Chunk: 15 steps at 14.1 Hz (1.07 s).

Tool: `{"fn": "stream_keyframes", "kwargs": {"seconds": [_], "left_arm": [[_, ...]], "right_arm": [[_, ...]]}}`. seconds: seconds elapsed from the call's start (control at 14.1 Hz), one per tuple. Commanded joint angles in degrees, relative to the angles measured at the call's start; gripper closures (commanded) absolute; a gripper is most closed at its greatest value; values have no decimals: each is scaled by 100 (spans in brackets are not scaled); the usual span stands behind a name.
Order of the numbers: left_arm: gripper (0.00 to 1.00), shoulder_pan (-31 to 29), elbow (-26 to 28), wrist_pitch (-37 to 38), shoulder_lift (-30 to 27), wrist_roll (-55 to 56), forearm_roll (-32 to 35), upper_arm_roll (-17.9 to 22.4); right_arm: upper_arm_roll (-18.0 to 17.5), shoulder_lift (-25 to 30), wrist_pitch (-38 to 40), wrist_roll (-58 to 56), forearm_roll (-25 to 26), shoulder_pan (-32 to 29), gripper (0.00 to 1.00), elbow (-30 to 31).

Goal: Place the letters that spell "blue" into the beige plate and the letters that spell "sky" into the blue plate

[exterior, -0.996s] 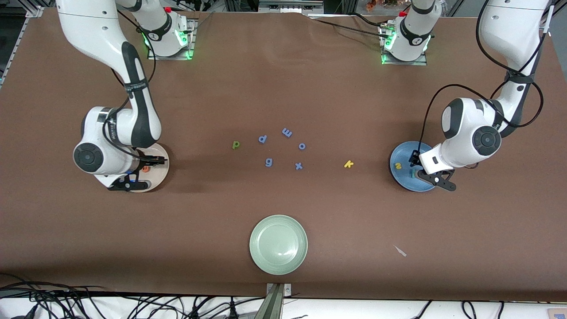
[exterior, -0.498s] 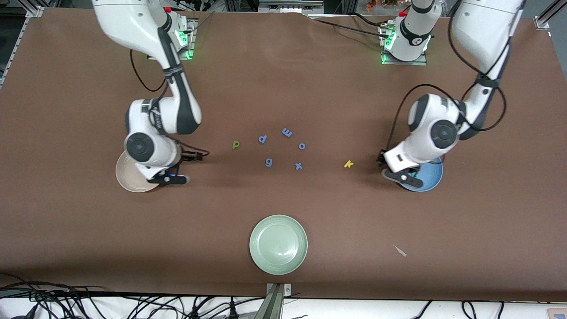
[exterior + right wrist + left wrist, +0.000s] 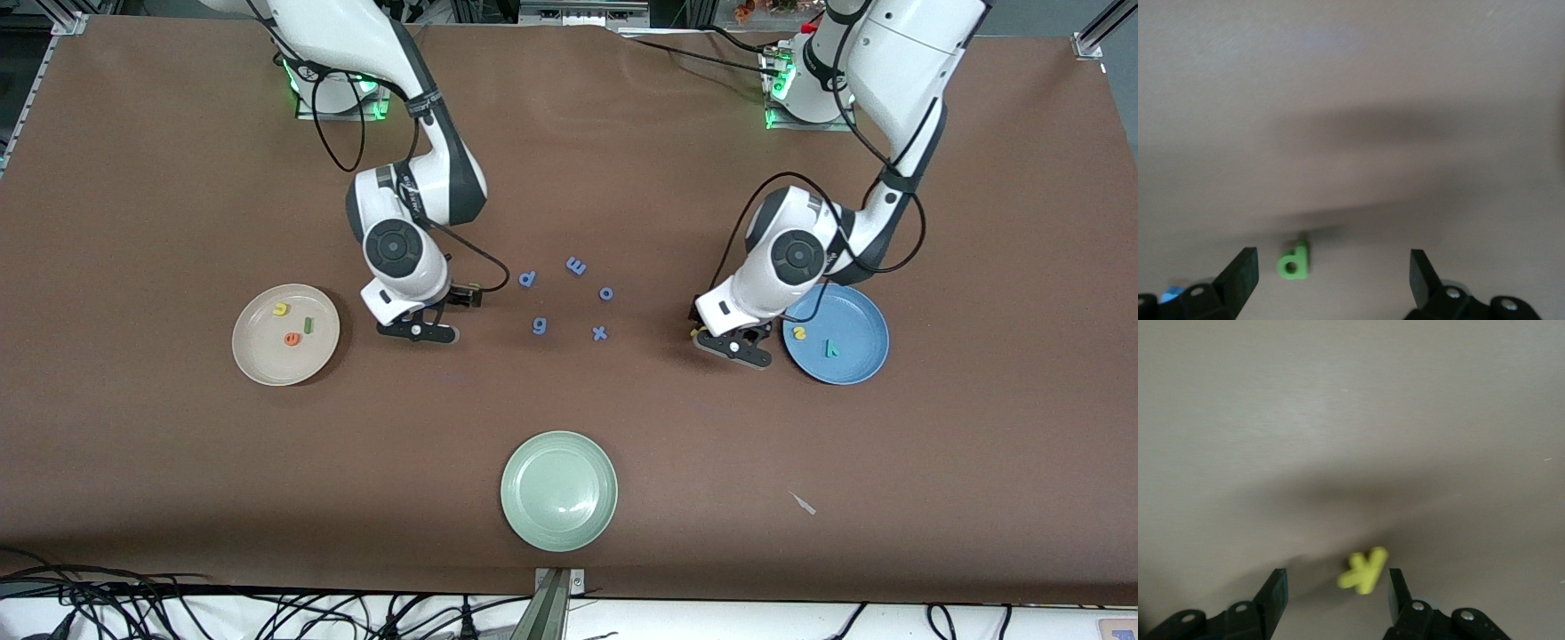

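Yellow k (image 3: 1363, 571) lies flat on the table, at 9 o'clock of the blue plate (image 3: 861, 354), with the left gripper (image 3: 1335, 590) over it, fingers apart, nothing held. Green p (image 3: 1295, 261) lies at 3 o'clock of the beige plate (image 3: 258, 360), under the right gripper (image 3: 1333, 272), spread wide and empty. Both letters sit off-centre between the fingers, so each claw should centre first, drop straight and close on the flat edges. Small, thin foam pieces, easy to nudge. Beige plate holds yellow u (image 3: 281, 309), orange e (image 3: 291, 339), green l (image 3: 308, 325); blue plate holds yellow s (image 3: 800, 333), teal y (image 3: 831, 348).
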<state>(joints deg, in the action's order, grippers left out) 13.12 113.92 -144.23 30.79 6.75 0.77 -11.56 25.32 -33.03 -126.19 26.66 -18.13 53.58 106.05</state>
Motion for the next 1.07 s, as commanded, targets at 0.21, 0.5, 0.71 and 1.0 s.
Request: {"fn": "stream_keyframes", "kwargs": {"seconds": [0.21, 0.5, 0.71, 1.0], "left_arm": [[31, 59, -116, -298, 199, 143, 196, -13], [31, 59, -124, -333, 296, 90, 187, -13], [31, 59, -98, -483, 392, 90, 187, -13], [80, 59, -72, -474, 366, 73, 187, -13]], "right_arm": [[-440, 244, -951, 603, -279, 4, 0, 653], [-475, 183, -1039, 630, -419, 4, 0, 732], [-484, 156, -1048, 630, -498, 4, 5, 785], [-563, 112, -1048, 630, -525, -5, 24, 820]]}}
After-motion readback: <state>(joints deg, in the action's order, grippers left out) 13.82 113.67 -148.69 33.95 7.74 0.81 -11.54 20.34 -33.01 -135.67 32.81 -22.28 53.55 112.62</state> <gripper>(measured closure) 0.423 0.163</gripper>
